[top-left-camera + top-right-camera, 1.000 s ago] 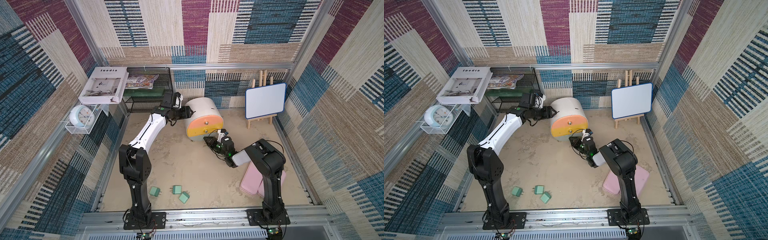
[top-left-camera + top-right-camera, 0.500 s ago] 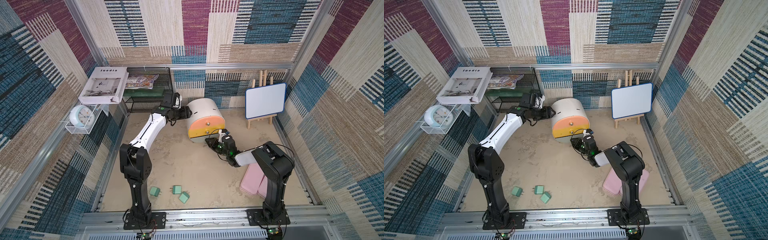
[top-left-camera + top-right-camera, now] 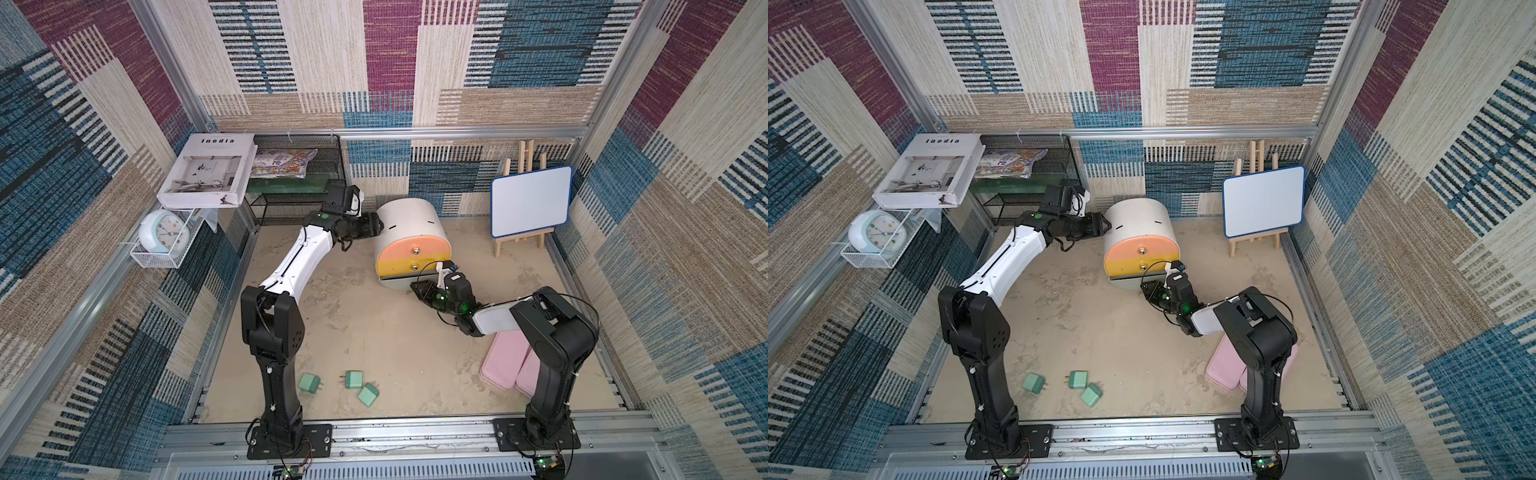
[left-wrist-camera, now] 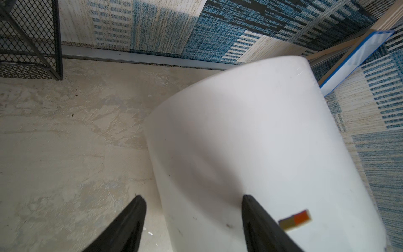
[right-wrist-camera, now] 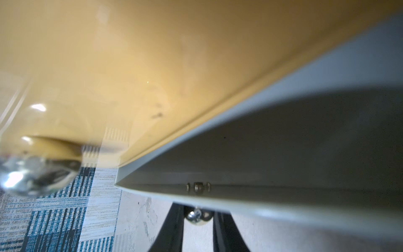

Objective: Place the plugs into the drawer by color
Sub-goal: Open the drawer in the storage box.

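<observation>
Btm drawer knob (image 5: 197, 215) pinched in R tool (image 5: 197, 212).

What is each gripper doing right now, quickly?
Left gripper: open, jaws apart at the white cabinet; grip cannot be told.
Right gripper: closed on the metal knob of the grey-green bottom drawer.

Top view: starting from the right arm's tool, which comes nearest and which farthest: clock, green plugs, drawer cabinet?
1. Drawer cabinet: the right tool grips its lowest knob.
2. Green plugs: on the floor, front.
3. Clock: wire basket, far left.
</observation>
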Controlling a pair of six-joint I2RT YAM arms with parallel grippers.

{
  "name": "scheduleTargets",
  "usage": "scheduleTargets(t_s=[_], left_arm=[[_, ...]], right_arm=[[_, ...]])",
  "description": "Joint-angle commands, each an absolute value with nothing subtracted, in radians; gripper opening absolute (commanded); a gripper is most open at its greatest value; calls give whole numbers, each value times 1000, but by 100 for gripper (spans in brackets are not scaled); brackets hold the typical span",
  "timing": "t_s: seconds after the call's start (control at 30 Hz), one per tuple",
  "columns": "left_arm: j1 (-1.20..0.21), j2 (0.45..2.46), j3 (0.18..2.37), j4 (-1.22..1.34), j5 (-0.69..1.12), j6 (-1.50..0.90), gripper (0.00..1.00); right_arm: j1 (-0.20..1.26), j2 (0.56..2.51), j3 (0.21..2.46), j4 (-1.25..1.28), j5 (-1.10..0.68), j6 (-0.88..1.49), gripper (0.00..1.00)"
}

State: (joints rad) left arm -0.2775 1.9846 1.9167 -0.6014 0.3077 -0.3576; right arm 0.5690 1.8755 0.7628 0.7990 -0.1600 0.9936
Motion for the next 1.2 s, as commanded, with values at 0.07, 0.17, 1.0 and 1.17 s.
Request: scheduleTargets(t_s=[0.07,0.17,1.0,1.17], left_arm=[[-276,1997,1913,-661,306,-341,73],[-276,1997,1912,-660,301,-341,73],[-276,1979,1892,-653,294,-348,74],[-276,1967,1887,-651,310,-359,74]], right_arm=[[592,1841,723,799,-219,958,20],[602,1803,721,766,-199,936,20],[687,1640,578,825,-112,919,41],[691,1530,568,723,-78,866,57]])
